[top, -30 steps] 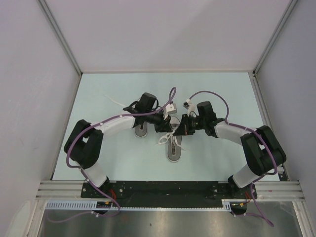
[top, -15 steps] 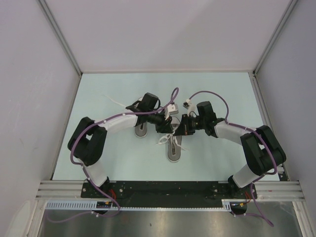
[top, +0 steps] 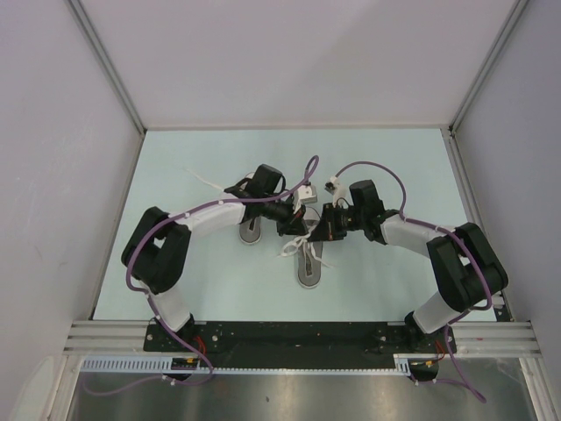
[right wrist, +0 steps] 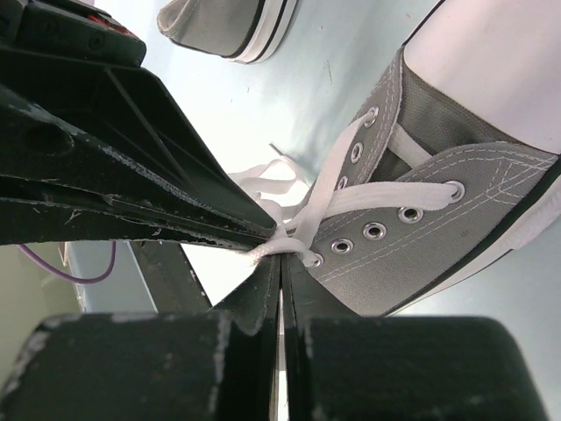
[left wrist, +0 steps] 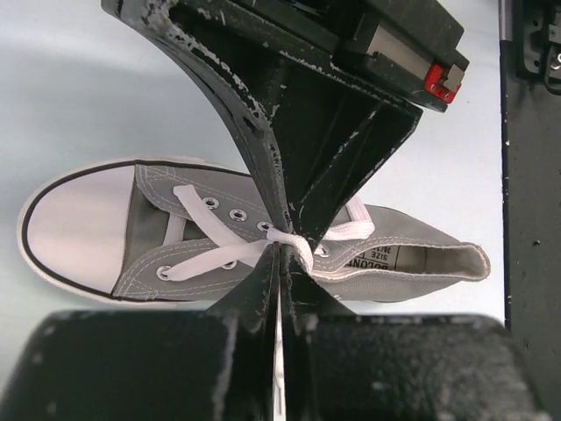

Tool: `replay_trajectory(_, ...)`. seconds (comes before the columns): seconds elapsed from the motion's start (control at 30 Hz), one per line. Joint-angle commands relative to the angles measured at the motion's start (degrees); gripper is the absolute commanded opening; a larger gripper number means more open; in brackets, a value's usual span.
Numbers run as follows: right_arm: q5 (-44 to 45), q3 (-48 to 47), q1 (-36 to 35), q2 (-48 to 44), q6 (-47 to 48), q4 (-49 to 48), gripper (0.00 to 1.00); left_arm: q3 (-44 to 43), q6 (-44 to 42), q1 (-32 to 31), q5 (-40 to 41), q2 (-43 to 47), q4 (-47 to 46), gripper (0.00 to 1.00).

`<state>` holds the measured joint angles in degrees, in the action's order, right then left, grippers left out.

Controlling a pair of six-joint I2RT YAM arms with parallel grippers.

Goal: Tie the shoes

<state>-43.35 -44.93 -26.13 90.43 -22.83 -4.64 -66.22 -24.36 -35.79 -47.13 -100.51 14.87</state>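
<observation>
Left end effector (left wrist: 279, 256) and right end effector (right wrist: 280, 260) both pinched shut on the laces (left wrist: 210, 258). They meet tip to tip, with the shoe (left wrist: 140, 219) directly beneath. Opposed grips, probably to cinch the crossing.

Two grey low-top sneakers: the laced sneaker (top: 308, 270) at frame centre and the second sneaker (top: 252, 233) just left of it. One white lace (left wrist: 219, 254) shows on the laced one. Two arms: left arm (top: 197, 219), right arm (top: 412, 232). Two grippers: left gripper (left wrist: 280, 254), right gripper (right wrist: 280, 259). Two cables: left purple cable (top: 128, 274), right purple cable (top: 377, 164). One table (top: 394, 158).
</observation>
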Motion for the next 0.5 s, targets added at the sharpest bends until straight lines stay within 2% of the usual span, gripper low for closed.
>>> replay_trajectory(0.0, -0.15, -2.09, 0.38, -1.40, 1.82, 0.16, 0.00, -2.08, -1.57, -0.33, -3.05, 0.14, -0.28, 0.00)
replay_trajectory(0.2, -0.59, -2.09, 1.08, -1.84, 2.61, 1.48, 0.04, -0.41, -0.60, -0.24, -1.21, 2.60, -3.62, 0.00)
replay_trajectory(0.33, -1.91, -2.09, 1.43, -3.24, 3.93, 3.15, 0.25, -0.05, -1.39, -0.33, -0.07, 3.83, -4.67, 0.00)
replay_trajectory(0.47, -3.22, -2.09, 1.96, -5.96, 6.30, 6.73, 0.36, -0.23, -2.79, -0.51, -0.33, 4.44, -4.41, 0.00)
